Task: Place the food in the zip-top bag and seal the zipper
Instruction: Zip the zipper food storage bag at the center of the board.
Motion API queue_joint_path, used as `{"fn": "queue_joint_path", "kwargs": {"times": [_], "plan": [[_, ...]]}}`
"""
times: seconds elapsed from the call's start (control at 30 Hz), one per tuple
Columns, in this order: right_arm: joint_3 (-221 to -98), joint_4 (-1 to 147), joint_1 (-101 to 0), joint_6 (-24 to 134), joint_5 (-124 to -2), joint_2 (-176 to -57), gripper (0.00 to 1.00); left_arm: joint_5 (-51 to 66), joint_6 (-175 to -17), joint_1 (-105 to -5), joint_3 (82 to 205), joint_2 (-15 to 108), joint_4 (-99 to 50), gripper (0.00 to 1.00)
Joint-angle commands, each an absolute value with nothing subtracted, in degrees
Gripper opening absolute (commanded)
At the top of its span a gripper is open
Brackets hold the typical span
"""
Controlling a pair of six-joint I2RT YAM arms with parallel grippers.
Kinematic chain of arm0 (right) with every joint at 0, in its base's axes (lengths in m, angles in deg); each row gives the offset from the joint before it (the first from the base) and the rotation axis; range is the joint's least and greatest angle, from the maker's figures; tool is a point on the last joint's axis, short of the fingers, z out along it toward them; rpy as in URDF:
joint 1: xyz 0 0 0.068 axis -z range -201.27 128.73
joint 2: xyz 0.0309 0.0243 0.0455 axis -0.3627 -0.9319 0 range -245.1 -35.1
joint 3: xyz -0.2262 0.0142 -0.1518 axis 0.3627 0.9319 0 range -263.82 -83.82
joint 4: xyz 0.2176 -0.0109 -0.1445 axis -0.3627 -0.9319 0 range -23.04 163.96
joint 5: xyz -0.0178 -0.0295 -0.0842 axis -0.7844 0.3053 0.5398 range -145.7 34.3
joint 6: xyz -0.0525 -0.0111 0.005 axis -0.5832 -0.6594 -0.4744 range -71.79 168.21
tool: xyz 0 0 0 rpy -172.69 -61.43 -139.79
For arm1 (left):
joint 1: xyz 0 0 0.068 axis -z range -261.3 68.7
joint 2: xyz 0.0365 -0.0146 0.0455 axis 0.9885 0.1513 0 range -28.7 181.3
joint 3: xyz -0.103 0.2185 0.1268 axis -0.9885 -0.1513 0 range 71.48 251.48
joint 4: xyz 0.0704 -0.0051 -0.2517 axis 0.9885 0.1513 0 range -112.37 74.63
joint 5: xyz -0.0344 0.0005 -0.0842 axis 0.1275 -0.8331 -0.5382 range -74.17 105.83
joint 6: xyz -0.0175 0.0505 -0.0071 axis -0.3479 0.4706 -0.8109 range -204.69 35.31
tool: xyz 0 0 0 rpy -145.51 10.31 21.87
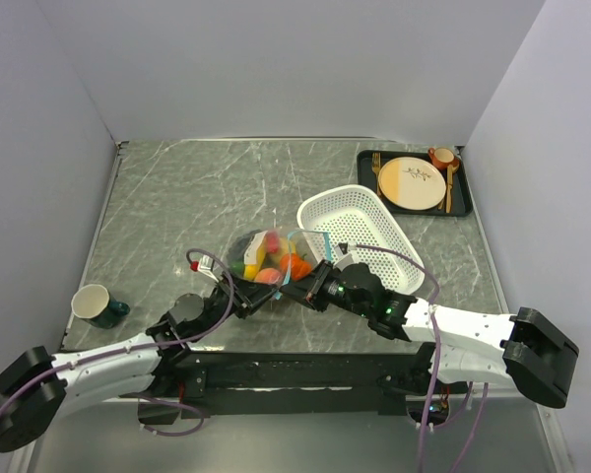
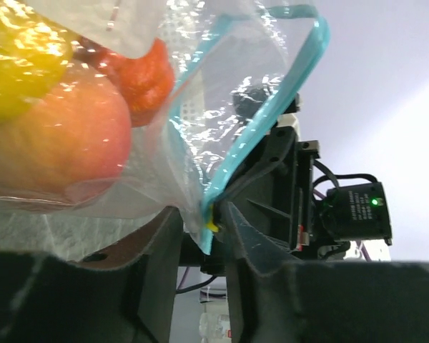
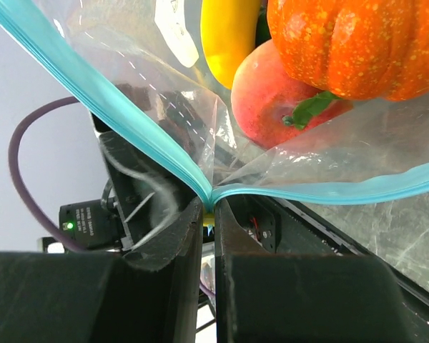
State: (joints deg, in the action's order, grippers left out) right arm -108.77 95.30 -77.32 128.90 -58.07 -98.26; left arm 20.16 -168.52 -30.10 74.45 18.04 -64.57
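Note:
The zip-top bag [image 1: 266,254] hangs lifted over the table's front middle, with the food inside. In the right wrist view I see an orange pumpkin [image 3: 357,43], a peach [image 3: 272,100] and a yellow banana [image 3: 229,36] through the bag [image 3: 307,164]. The left wrist view shows a peach [image 2: 50,150], the pumpkin [image 2: 139,75] and a yellow piece [image 2: 21,64]. My right gripper [image 1: 310,284] [image 3: 209,214] is shut on one end of the zipper [image 3: 114,121], whose two sides spread apart. My left gripper [image 1: 266,294] [image 2: 200,225] faces it at the same corner, jaws slightly apart around the zipper [image 2: 272,107].
A white perforated basket [image 1: 360,227] stands just behind the bag. A black tray [image 1: 366,187] at the back right holds a beige plate [image 1: 411,183], cutlery and an orange cup [image 1: 441,156]. A dark green mug [image 1: 97,305] stands at the front left.

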Motion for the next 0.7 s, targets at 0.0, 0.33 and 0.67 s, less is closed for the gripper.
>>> {"fn": "queue_joint_path", "kwargs": {"times": [0.0, 0.33, 0.67], "plan": [[-109.48, 96.63, -77.78, 128.72, -57.54, -98.12, 0.0, 19.7, -168.71, -30.24, 70.78, 21.3, -70.35, 0.25], [-109.66, 95.75, -77.78, 128.28, -57.45, -98.47, 0.0, 18.55, -167.75, -30.24, 72.89, 23.07, -69.76, 0.01], [-114.3, 88.12, -76.12, 123.63, -53.15, -98.29, 0.0, 16.27, -164.84, -30.32, 71.93, 17.72, -64.13, 0.01]]}}
